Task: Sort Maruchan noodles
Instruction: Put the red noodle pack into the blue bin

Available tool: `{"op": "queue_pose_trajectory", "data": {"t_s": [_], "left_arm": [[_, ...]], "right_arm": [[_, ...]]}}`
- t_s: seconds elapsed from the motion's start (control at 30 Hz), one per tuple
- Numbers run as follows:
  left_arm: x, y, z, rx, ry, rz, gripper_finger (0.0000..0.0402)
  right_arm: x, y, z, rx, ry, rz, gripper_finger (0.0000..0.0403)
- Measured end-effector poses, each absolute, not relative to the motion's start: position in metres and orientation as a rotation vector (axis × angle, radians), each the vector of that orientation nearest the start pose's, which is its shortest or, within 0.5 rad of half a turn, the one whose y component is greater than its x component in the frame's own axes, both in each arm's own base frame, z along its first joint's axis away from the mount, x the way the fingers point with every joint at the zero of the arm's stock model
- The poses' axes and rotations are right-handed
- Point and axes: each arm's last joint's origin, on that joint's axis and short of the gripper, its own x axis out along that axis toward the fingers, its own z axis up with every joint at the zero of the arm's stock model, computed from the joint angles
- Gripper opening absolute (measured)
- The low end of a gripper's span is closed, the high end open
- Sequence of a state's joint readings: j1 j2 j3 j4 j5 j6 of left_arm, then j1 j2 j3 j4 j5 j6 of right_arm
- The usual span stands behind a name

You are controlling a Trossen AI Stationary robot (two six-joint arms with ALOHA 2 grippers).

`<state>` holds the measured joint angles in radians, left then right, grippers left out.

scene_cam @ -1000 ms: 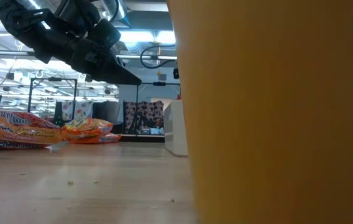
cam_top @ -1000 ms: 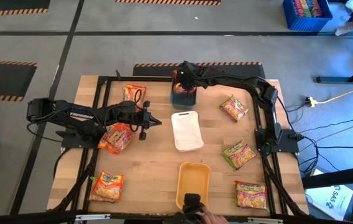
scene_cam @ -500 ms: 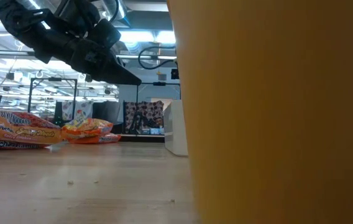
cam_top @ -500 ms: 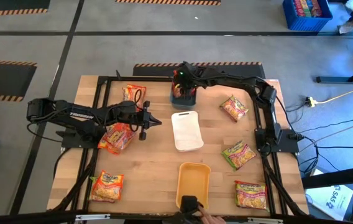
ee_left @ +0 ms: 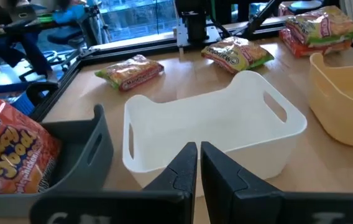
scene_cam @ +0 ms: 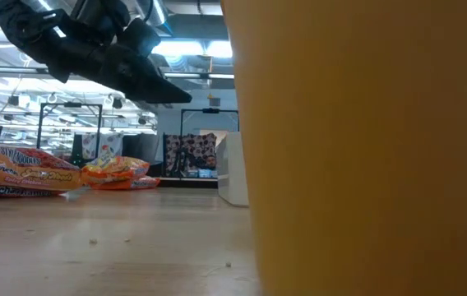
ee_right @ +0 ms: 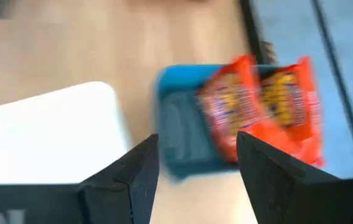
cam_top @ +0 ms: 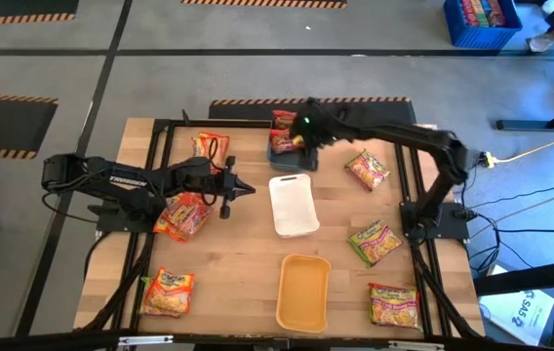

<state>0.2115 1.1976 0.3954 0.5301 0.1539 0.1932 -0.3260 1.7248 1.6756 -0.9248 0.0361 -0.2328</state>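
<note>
The right gripper, fingers now spread and released, is withdrawing from the blue-grey tray; two red Maruchan packets are lying just beyond its fingers. The left gripper is hovering clenched before the white tray.

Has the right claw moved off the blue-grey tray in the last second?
No. The right claw has risen but is still over the blue-grey tray, open, leaving a red packet there.
</note>
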Motion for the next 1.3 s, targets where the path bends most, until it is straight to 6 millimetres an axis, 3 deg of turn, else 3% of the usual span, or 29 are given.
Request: {"op": "queue_pose_trajectory", "data": {"t_s": [0.2, 0.4, 0.57, 0.73, 0.93, 1.1, 1.2, 1.3], "left_arm": [[0.226, 0.044, 0.189, 0.14, 0.284, 0.104, 0.0032], [0.229, 0.046, 0.191, 0.12, 0.352, 0.145, 0.0109], [0.235, 0.048, 0.202, 0.095, 0.423, 0.162, 0.0167], [0.239, 0.043, 0.214, 0.003, 0.587, 0.156, 0.018], [0.231, 0.034, 0.259, -0.179, 0.891, 0.251, 0.0177], [0.213, 0.033, 0.297, -0.297, 1.064, 0.354, 0.0177], [0.202, 0.039, 0.305, -0.338, 1.149, 0.411, 0.0177], [0.187, 0.047, 0.297, -0.338, 1.286, 0.454, 0.0177]], "right_arm": [[0.327, -0.066, 0.349, -0.07, 1.026, -0.193, 0.0193], [0.314, -0.033, 0.315, -0.106, 0.938, -0.123, 0.0193], [0.291, -0.018, 0.276, -0.117, 0.757, -0.101, 0.0193], [0.266, -0.005, 0.248, -0.117, 0.558, -0.05, 0.0193], [0.251, 0.007, 0.231, -0.13, 0.373, 0.026, 0.0193], [0.252, 0.008, 0.226, -0.145, 0.349, 0.035, 0.0193], [0.253, 0.008, 0.226, -0.147, 0.326, 0.032, 0.0193], [0.257, 0.008, 0.224, -0.14, 0.319, 0.048, 0.0193]]}}
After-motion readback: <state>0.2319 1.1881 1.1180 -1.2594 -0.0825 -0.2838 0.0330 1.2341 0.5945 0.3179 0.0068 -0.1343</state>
